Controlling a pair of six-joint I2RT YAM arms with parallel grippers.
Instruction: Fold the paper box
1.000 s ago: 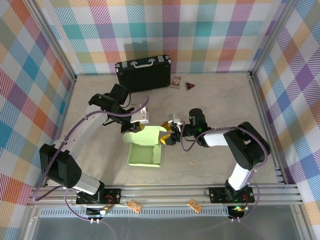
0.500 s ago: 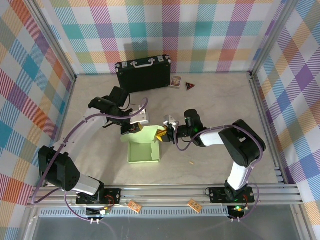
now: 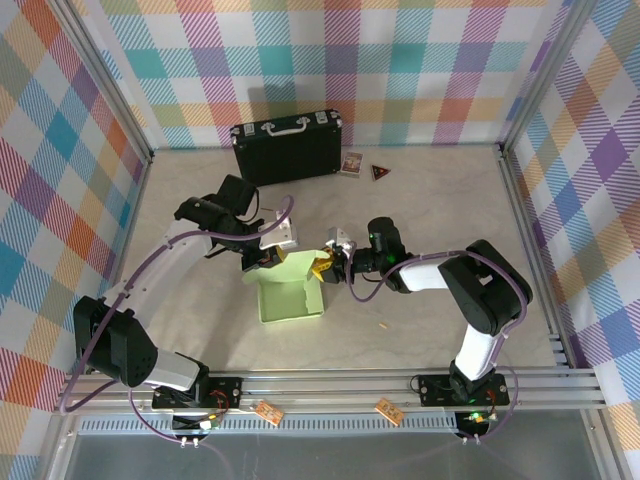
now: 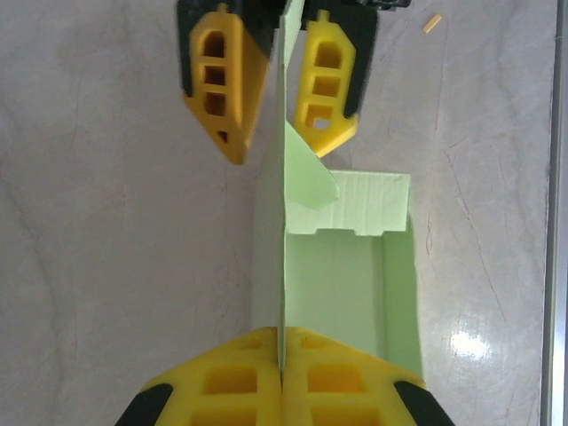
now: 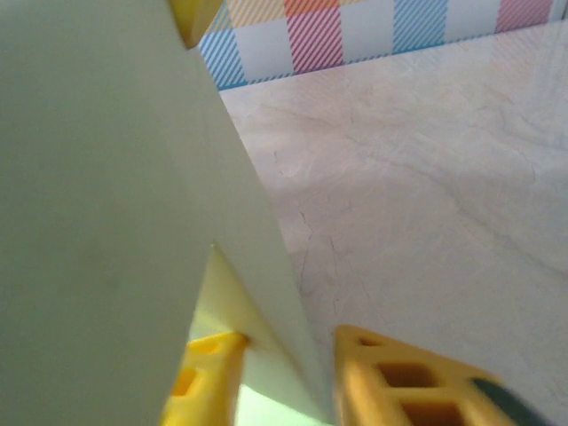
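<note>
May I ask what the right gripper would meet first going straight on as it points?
The paper box: its upright wall stands between the right gripper's open fingers; beyond that, probably the left gripper.

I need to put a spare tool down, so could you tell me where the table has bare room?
Bare table lies rear right, between the small triangle and the right rail, and in front of the paper box. Mid-table is crowded: the left gripper pinches the box wall, the right gripper straddles it. The black case blocks rear left.

One paper box (image 3: 290,300) — one black case (image 3: 287,150)
</note>
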